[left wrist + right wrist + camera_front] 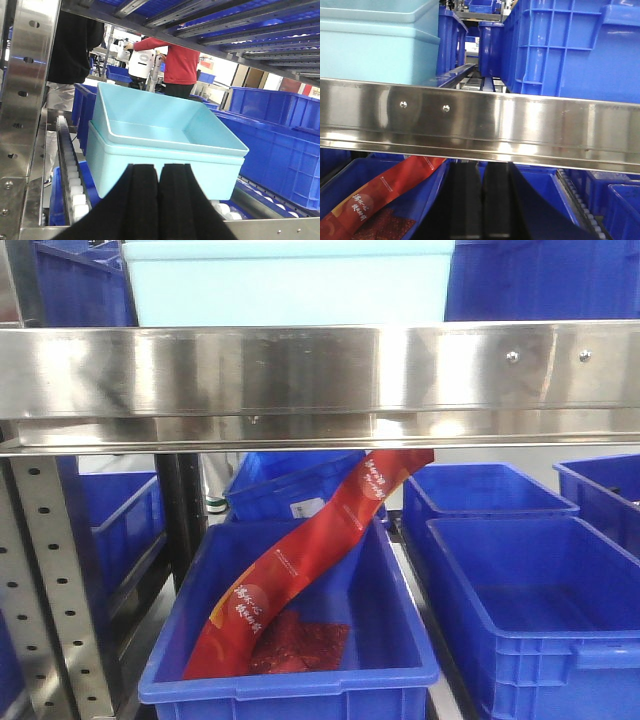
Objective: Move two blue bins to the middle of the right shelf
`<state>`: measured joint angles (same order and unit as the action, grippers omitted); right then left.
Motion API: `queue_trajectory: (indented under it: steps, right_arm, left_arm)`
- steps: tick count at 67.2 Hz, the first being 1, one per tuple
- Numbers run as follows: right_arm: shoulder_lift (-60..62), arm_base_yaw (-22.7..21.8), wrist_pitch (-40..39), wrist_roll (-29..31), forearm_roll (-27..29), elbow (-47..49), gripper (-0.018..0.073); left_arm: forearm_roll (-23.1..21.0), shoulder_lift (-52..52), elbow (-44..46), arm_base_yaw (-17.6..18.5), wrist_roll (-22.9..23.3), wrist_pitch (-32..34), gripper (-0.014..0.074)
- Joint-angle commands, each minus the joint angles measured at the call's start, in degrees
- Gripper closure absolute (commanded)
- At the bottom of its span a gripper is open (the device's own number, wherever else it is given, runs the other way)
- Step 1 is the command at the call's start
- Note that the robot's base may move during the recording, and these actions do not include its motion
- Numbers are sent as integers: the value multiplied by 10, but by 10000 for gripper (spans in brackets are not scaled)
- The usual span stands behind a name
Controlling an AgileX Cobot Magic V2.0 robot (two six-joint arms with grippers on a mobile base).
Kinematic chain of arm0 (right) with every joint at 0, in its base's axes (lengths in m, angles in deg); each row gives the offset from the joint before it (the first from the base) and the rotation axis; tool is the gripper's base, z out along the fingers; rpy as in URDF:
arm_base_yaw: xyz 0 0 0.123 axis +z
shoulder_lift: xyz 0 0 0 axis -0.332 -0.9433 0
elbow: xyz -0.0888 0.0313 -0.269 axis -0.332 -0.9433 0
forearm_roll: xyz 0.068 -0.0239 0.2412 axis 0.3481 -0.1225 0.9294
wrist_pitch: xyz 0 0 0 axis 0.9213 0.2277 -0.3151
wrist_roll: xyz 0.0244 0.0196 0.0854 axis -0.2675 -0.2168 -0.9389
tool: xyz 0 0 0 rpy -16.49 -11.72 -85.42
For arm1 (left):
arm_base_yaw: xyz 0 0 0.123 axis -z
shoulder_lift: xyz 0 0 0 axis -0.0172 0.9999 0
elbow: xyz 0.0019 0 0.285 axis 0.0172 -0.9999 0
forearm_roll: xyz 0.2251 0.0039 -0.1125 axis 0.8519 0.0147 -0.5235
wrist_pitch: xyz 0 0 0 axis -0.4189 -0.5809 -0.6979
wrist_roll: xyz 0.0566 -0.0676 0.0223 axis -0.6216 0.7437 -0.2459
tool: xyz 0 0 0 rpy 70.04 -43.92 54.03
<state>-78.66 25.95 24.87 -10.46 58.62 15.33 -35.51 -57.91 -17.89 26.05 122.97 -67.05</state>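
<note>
Lighting: bright, even, diffuse overhead.
My front view shows soft glare patches along the steel shelf rail (320, 370); below it, mild shadow; focus slightly soft throughout.

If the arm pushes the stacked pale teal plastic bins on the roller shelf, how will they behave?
The stacked pale teal plastic bins would probably glide easily, since they sit on white rollers. The upper bin looks empty, so likely light. It sits tilted in the lower one, so a hard shove might shift it.
</note>
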Motion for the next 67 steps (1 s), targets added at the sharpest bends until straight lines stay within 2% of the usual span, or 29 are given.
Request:
queue_trajectory:
  steps: [1,54,58,62,63,67]
  right_arm:
    - [2,-3,-11,-1,0,-2,725]
    - [2,-2,-11,-1,0,-2,725]
    - [2,-2,-11,-1,0,-2,725]
    - [2,-2,-11,-1,0,-2,725]
    - [2,-2,-11,-1,0,-2,725]
    - [2,-2,-11,-1,0,-2,725]
  left_arm:
    - [3,-2,1,2,-2,11,707]
    - [3,-3,-1,1,-3,10,707]
    - [-1,-11,-9,-8,-38,4,707]
    - [-50,-29,-21,-23,-125,4,707]
    - [-67,-33,-23,-27,-150,4,707]
    - [-164,-60,-47,-52,-310,4,707]
